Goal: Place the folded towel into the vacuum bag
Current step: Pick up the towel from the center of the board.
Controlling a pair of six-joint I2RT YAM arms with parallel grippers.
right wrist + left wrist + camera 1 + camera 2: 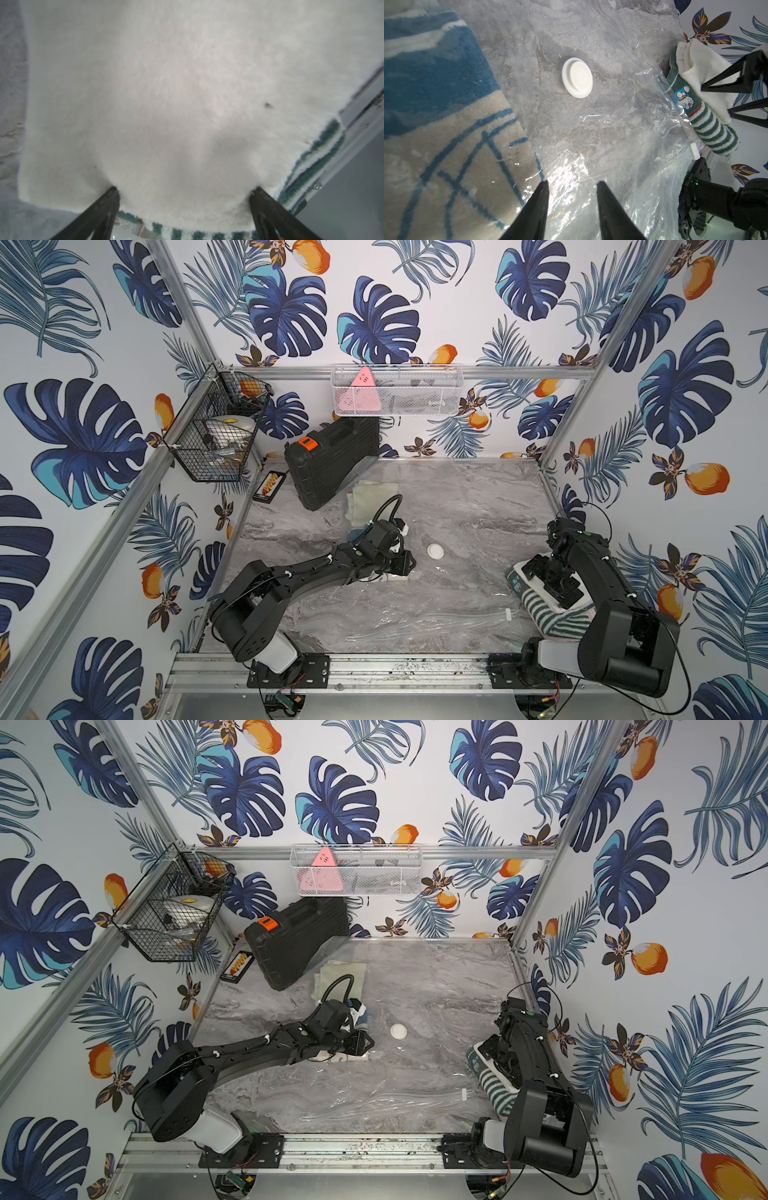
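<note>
The vacuum bag (436, 597) (395, 1085) (612, 128) lies flat on the marble table, its white valve (435, 551) (577, 77) facing up. The folded towel (540, 605) (494, 1085) (708, 124) (166, 93), white on top with green stripes, sits at the bag's right edge by the zip slider (508, 614). My right gripper (550, 580) (498, 1058) (186, 190) stands wide open, both tips pressed into the towel's white top. My left gripper (405, 564) (363, 1042) (572, 182) hovers over the bag film, jaws apart, beside a blue and beige towel (436, 83) lying under the plastic.
A black tool case (332, 460) leans at the back left with a pale cloth (372, 493) in front of it. A small tray (270, 485) lies by the left wall. A black wire basket (216, 435) and a white mesh basket (395, 391) hang on the walls.
</note>
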